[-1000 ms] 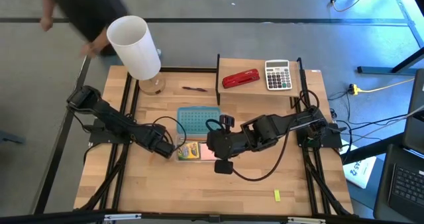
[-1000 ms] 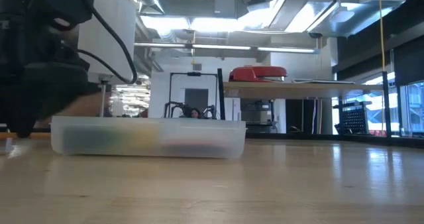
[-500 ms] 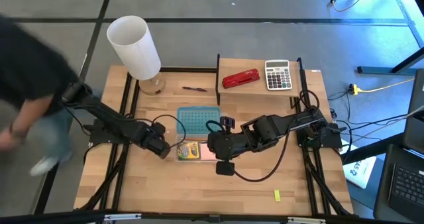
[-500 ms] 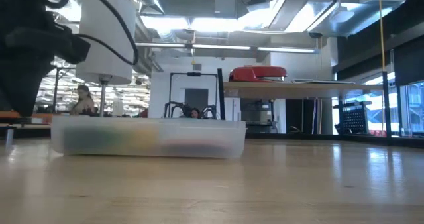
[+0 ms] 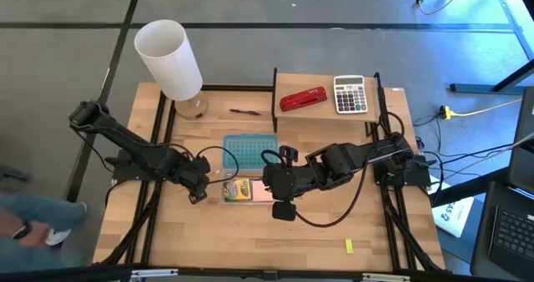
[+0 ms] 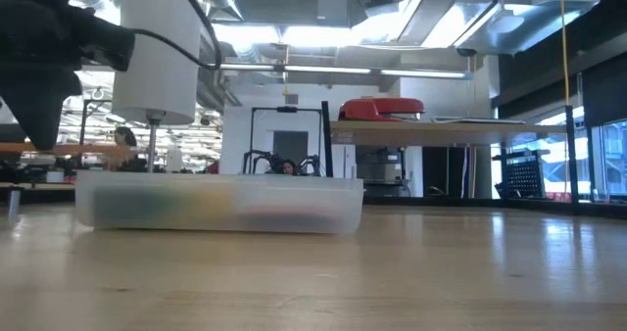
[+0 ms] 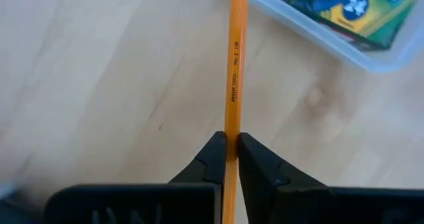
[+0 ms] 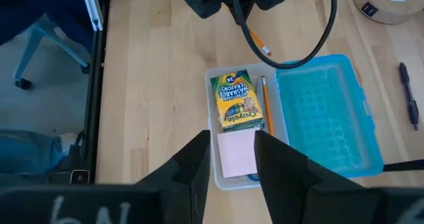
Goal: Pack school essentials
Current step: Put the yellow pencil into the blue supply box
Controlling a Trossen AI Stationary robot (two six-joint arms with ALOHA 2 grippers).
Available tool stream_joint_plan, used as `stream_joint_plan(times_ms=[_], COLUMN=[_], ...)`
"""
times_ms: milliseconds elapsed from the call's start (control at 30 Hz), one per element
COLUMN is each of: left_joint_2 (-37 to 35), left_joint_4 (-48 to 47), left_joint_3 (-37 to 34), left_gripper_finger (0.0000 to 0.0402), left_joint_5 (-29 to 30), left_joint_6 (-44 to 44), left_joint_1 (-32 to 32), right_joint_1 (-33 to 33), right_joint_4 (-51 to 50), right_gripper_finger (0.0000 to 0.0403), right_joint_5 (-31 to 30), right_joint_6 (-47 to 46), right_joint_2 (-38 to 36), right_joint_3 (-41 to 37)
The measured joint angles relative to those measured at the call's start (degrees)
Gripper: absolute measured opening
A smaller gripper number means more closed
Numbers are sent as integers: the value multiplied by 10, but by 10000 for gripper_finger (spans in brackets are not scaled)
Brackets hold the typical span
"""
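A clear plastic box sits mid-table. It holds the green-yellow crayon box, a pink sticky-note pad and an orange pencil. Its blue lid lies just beyond it. My left gripper is beside the box's left end, shut on another orange pencil. My right gripper hovers open over the box's right end, its fingers above the pink pad. The dark-blue pen lies near the far edge. The tiny yellow block lies near the front right. Scissors are not clearly visible. My left gripper pinches the pencil's shaft between its two fingertips. The pencil runs across the fingers, not out along them. Its metal-ferrule end points toward the clear box's left end. In the low view the gripper stands raised above the tabletop.
A raised wooden shelf at the far right carries the red stapler and grey calculator. A white lamp stands at the far left corner. A person's legs show off the table's left side.
My left gripper has risen from the tabletop and drawn slightly toward the table's left edge, still shut on the pencil. A person has walked past the table's left side. My right gripper has stayed over the box.
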State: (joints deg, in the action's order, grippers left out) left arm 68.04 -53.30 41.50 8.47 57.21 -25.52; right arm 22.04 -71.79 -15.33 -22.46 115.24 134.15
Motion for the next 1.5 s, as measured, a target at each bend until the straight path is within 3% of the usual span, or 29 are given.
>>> stream_joint_plan(times_ms=[467, 700, 1100, 1500], left_joint_2=[-2, 2, 62, 123], left_joint_4=[5, 65, 196, 308], left_joint_3=[83, 91, 91, 91], left_gripper_finger=[20, 20, 20, 20], left_joint_5=[0, 0, -20, -16], left_joint_6=[-229, -323, -402, -458], left_joint_1=[41, 89, 148, 163], right_joint_1=[0, 0, 0, 0], right_joint_4=[1, -1, -3, -3], right_gripper_finger=[120, 119, 120, 119], right_joint_5=[0, -30, -31, -32], right_joint_6=[-30, -28, -41, -43], right_joint_2=[0, 0, 0, 0], right_joint_3=[0, 0, 0, 0])
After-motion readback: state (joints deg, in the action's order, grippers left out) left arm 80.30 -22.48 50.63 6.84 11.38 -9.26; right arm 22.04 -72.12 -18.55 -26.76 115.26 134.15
